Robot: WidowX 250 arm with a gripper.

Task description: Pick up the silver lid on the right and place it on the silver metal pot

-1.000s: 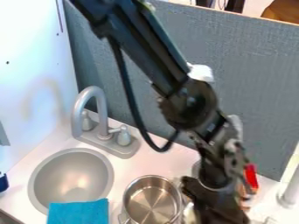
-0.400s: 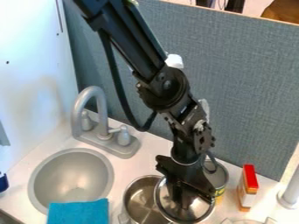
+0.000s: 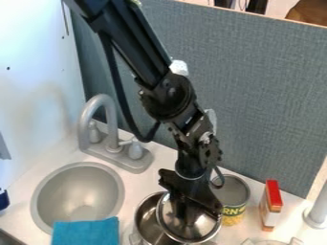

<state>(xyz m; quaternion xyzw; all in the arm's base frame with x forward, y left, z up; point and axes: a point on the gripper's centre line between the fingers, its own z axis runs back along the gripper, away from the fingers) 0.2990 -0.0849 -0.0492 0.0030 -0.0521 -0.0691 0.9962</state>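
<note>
1. Toward 9 o'clock, the pincer (image 3: 187,214) and metal lid (image 3: 205,228) have shifted together
2. Pincer points down, pinching the lid; its exact gap is too dark to judge
3. Lid overlaps the metal pot (image 3: 148,223), at 8 o'clock; contact unclear
4. Can (image 3: 234,211) at 2 o'clock, red-topped container (image 3: 269,212) at 3, sink (image 3: 78,194) past 9

Seen left to right across counter (image 3: 150,181): sink (image 3: 70,187) before faucet (image 3: 111,125) with cloth (image 3: 86,232) over front rim, pot (image 3: 148,223) partly beneath lid (image 3: 201,228), can (image 3: 234,209), box (image 3: 271,206).
</note>
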